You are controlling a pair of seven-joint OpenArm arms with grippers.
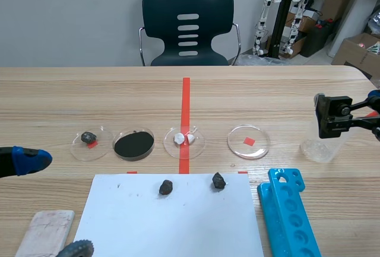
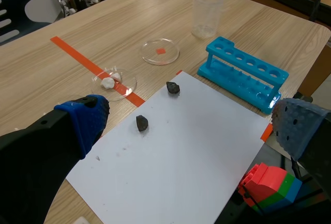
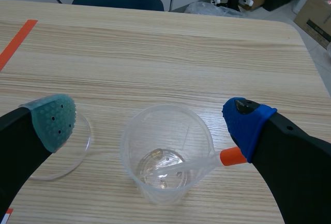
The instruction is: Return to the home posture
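**A:** Entry one, left gripper (image 2: 191,123)?

**B:** Fingers wide apart and holding nothing. It sits raised at the near left of the table (image 1: 285,91), above the paper (image 2: 181,172). The rack (image 2: 243,74) lies ahead of it, well clear.

**A:** Entry two, right gripper (image 3: 150,123)?

**B:** Fingers spread above the cup (image 3: 155,169) at the table's far right, with neither pad pressing its wall. A rod in the cup ends in an orange tip (image 3: 231,157) just beside the blue-padded finger. Whether the two touch cannot be told.

**A:** Handling note for the return home?

**B:** By judgement, the right arm should rise straight up until its fingers clear the tip, and only then draw back. A sideways pull could snag the tip and upset the cup, which looks light. The left arm is unencumbered and can lift and retract directly. Both grippers should stay spread throughout.
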